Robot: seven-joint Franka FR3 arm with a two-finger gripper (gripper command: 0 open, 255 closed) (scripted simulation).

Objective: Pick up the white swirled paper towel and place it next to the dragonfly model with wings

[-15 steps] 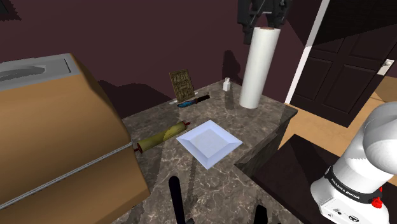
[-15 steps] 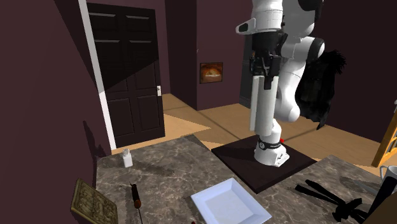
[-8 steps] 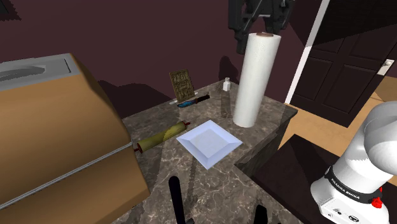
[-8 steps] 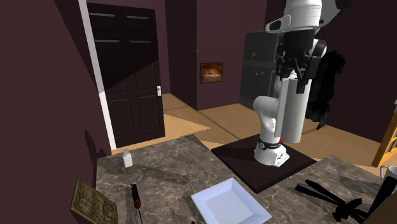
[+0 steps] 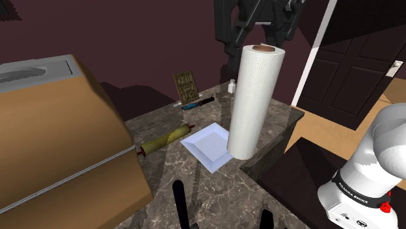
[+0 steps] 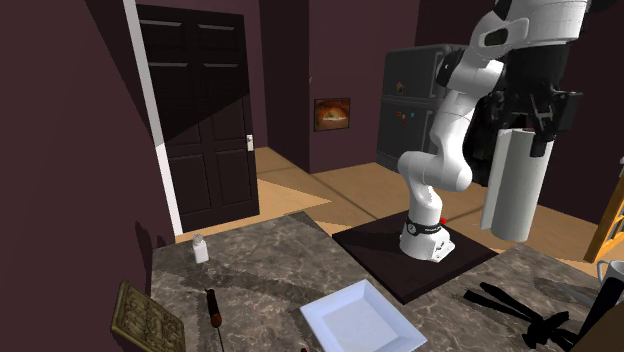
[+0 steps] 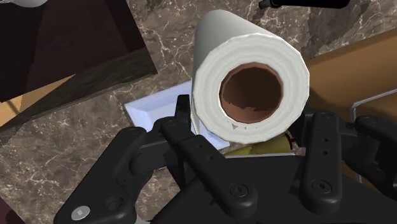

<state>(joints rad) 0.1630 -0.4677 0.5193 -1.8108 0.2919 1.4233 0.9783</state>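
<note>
Maroon walls and a dark panelled door (image 6: 200, 120) in a white frame are seen behind a dark marbled desk (image 5: 215, 188). A white paper towel roll (image 5: 250, 104) is clasped at its top end by the black jaws and is held nearly upright in the air, clear of the desk. A white square plate (image 5: 208, 146) and a black dragonfly model (image 6: 515, 305) are laid on the desk, the model near the stand.
</note>
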